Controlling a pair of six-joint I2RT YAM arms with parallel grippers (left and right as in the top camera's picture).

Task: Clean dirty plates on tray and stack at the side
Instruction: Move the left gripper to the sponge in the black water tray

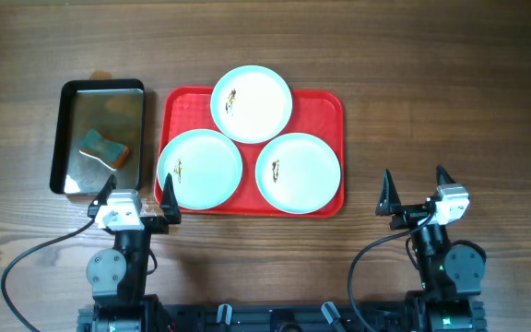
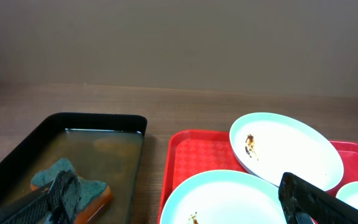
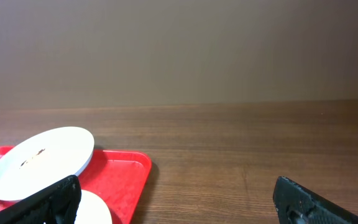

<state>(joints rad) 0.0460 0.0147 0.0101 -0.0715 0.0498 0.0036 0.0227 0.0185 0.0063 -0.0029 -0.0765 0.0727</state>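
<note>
The red tray point(image 1: 325, 100) lies in the middle of the table with three white plates on it. The far plate point(image 1: 252, 103) rests on the tray's far rim. Each has a small brown smear. My left gripper point(image 1: 138, 194) is open and empty, just in front of the tray's near left corner. My right gripper point(image 1: 417, 190) is open and empty, to the right of the tray. The left wrist view shows the far plate point(image 2: 286, 148), the near left plate point(image 2: 229, 199) and the tray point(image 2: 197, 155).
A dark metal pan point(image 1: 70, 101) of brownish water stands left of the tray, holding a blue-and-orange sponge point(image 1: 105, 148). It also shows in the left wrist view point(image 2: 79, 186). Bare wooden table point(image 1: 450, 101) lies right of the tray.
</note>
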